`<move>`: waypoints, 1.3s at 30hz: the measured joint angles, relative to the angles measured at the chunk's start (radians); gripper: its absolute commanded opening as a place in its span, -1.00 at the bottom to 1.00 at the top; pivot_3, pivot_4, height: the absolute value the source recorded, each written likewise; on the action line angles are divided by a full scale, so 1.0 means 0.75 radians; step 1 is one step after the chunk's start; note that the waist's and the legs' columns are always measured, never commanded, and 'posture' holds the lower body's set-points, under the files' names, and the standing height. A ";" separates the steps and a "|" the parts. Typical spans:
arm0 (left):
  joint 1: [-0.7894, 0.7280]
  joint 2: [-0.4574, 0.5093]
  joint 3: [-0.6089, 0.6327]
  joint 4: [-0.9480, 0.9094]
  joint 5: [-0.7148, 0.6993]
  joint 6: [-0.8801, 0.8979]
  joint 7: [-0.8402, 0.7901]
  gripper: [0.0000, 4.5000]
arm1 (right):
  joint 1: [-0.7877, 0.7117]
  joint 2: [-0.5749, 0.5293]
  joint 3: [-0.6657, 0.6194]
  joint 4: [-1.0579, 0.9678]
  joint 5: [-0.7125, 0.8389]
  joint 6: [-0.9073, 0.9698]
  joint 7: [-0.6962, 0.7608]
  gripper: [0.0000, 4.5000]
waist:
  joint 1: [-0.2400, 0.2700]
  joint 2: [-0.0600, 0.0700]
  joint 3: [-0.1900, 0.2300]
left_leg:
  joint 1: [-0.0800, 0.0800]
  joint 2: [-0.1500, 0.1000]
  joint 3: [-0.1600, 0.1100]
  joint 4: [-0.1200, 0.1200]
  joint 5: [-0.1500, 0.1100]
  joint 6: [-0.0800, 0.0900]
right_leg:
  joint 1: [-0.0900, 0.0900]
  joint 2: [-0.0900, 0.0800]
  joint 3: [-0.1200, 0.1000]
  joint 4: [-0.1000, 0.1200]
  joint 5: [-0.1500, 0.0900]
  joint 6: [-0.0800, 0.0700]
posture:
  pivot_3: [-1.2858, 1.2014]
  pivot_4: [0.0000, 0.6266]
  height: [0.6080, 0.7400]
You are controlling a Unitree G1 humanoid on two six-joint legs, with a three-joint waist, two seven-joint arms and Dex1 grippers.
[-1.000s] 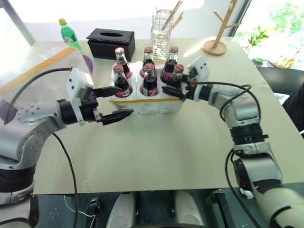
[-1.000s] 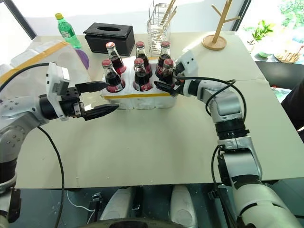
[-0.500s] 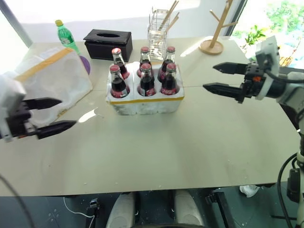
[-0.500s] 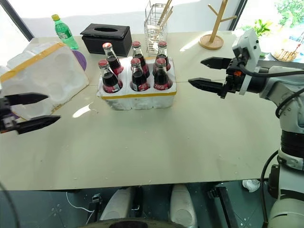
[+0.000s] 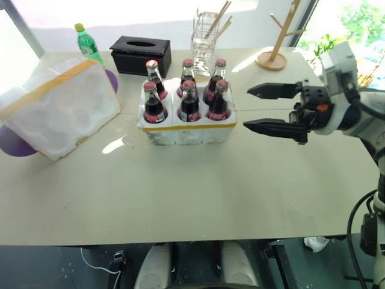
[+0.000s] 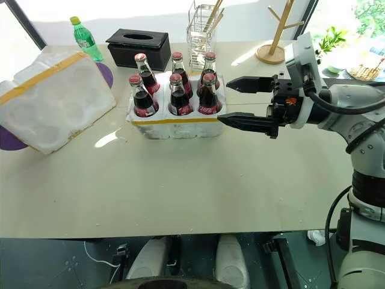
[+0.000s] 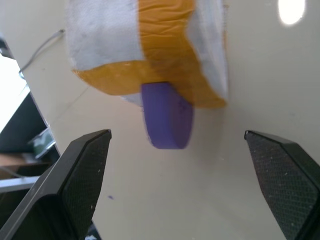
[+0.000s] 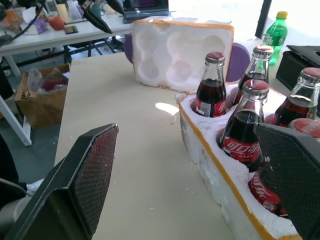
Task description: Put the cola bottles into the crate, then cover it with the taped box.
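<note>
Crate (image 5: 186,129) sits at frame centre on the table (image 5: 180,198), with six bottles (image 5: 190,103) standing in its wells, three behind three. Taped box (image 5: 60,108) lies tilted at left, well apart from the crate, over a disc (image 5: 15,144); right gripper (image 5: 269,108) hangs just right of the crate. Along the upper edge, left to right: plastic bottle (image 5: 88,43), tissue box (image 5: 141,54), wire holder (image 5: 206,42), wooden stand (image 5: 278,39).

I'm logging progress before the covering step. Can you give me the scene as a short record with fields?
cola bottles: six, all standing in the crate
crate: mid-table, uncovered
taped box: to the crate's left, tilted, resting on a purple disc
right hand: open, empty, level, right of the crate
left hand: open, empty, facing the taped box
remaining: cover the crate
</note>
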 measured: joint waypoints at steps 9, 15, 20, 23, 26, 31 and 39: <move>-0.535 -0.231 -0.367 0.459 0.371 -0.123 0.147 1.00 | 0.072 -0.028 -0.023 -0.067 0.043 0.005 -0.047 0.98 | -0.005 -0.011 -0.001 | -0.001 0.004 -0.002 0.002 -0.002 0.003 | 0.000 -0.001 0.000 0.001 0.001 0.002 | 0.03 -0.52 1.00; -0.640 -0.285 -0.413 0.544 0.451 -0.098 0.168 0.76 | 0.121 -0.077 -0.067 -0.120 0.057 0.004 -0.061 1.00 | -0.003 -0.013 0.000 | -0.001 0.005 -0.003 0.003 -0.002 0.003 | 0.000 -0.001 0.000 0.001 0.001 0.002 | 0.03 -0.52 1.00; -0.654 -0.301 -0.408 0.561 0.456 -0.057 0.167 -0.27 | 0.145 -0.108 -0.115 -0.158 0.123 0.019 -0.065 1.00 | -0.001 -0.013 0.000 | -0.001 0.004 -0.003 0.003 -0.002 0.003 | 0.000 -0.003 0.000 0.001 0.001 0.002 | 0.03 -0.52 1.00; -0.655 -0.304 -0.397 0.568 0.455 -0.039 0.154 -0.86 | 0.145 -0.134 -0.134 -0.156 0.171 0.052 -0.069 1.00 | -0.001 -0.013 0.000 | 0.000 0.004 -0.003 0.004 -0.002 0.003 | 0.000 -0.003 0.000 0.001 0.001 0.002 | 0.03 -0.52 1.00; -0.652 -0.306 -0.396 0.568 0.455 -0.039 0.159 -0.86 | 0.148 -0.146 -0.134 -0.155 0.196 0.068 -0.066 1.00 | -0.001 -0.013 0.000 | 0.000 0.004 -0.003 0.004 -0.001 0.003 | 0.000 -0.003 0.000 0.001 0.001 0.002 | 0.03 -0.52 1.00; -0.635 -0.316 -0.391 0.567 0.455 -0.119 0.276 -0.86 | 0.154 -0.148 -0.130 -0.155 0.155 0.014 -0.086 1.00 | -0.001 -0.013 0.000 | 0.001 0.005 -0.003 0.004 -0.001 0.002 | 0.000 -0.003 0.000 0.001 0.001 0.002 | 0.03 -0.52 1.00; -0.667 -0.386 -0.283 0.464 0.379 -0.258 0.567 -0.86 | 0.199 -0.199 -0.134 -0.129 0.178 0.044 -0.057 1.00 | 0.006 -0.016 -0.001 | -0.002 0.004 -0.004 0.004 -0.001 0.003 | -0.001 -0.004 0.000 0.001 0.001 0.002 | 0.03 -0.52 1.00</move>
